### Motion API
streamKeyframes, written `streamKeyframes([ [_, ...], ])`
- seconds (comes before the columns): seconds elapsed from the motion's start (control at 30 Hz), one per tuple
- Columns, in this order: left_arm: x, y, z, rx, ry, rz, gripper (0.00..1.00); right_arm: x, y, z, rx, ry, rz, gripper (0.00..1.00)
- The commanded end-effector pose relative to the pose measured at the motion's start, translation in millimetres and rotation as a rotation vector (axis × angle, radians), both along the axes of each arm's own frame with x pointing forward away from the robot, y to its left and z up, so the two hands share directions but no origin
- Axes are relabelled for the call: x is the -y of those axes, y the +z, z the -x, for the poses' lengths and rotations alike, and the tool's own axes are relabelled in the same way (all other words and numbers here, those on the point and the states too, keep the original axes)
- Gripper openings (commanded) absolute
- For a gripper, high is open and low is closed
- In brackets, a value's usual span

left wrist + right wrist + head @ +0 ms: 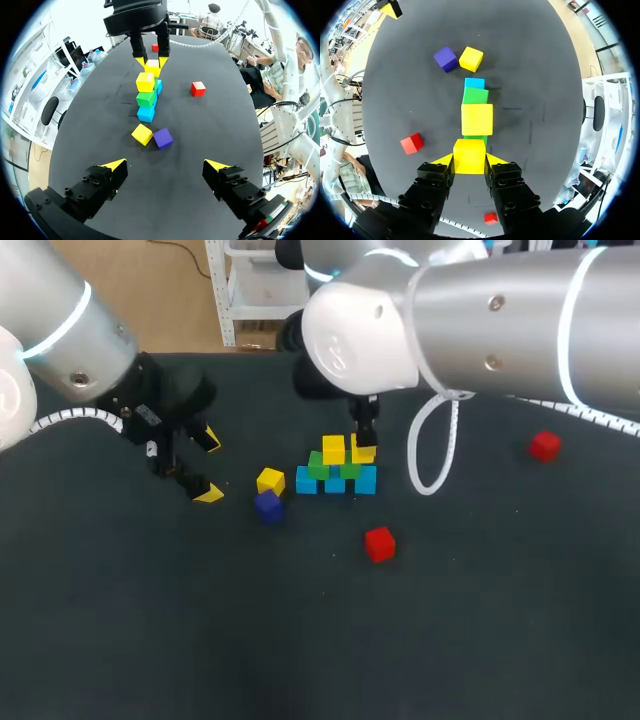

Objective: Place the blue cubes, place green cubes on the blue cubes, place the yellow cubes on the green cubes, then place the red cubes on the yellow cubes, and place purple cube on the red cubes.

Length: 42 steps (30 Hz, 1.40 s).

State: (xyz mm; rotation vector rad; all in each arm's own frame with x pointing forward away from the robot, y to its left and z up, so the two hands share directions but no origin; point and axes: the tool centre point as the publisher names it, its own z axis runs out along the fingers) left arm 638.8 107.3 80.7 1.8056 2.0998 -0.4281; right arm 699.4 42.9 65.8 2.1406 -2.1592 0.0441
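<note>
Three blue cubes [336, 483] form a row mid-table, with two green cubes [318, 467] on them. One yellow cube [333, 449] rests on the green layer. My right gripper [469, 160] is shut on a second yellow cube [469, 151], held right beside the first, over the stack's right green cube [351, 471]. A loose yellow cube [270, 480] and the purple cube [267, 506] lie just left of the stack. My left gripper [208, 466] hangs open and empty further left, well above the table.
One red cube [379, 543] lies in front of the stack, another [544, 446] far right. A white cable loop [432, 460] hangs off my right arm beside the stack. In the left wrist view the stack [146, 97] is ahead of the open fingers.
</note>
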Motion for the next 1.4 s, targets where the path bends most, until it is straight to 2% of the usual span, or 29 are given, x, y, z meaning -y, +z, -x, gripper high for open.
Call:
streamKeyframes([
  [0.03, -0.8, -0.3, -0.3, 0.001, -0.001, 0.002, 1.00, -1.3, -1.6, -2.6, -0.007, -0.002, 0.001, 0.00],
  [1.4, -0.8, -0.3, -0.3, 0.001, -0.001, 0.002, 1.00, -5.1, -5.7, -6.4, -0.001, -0.008, 0.017, 0.00],
])
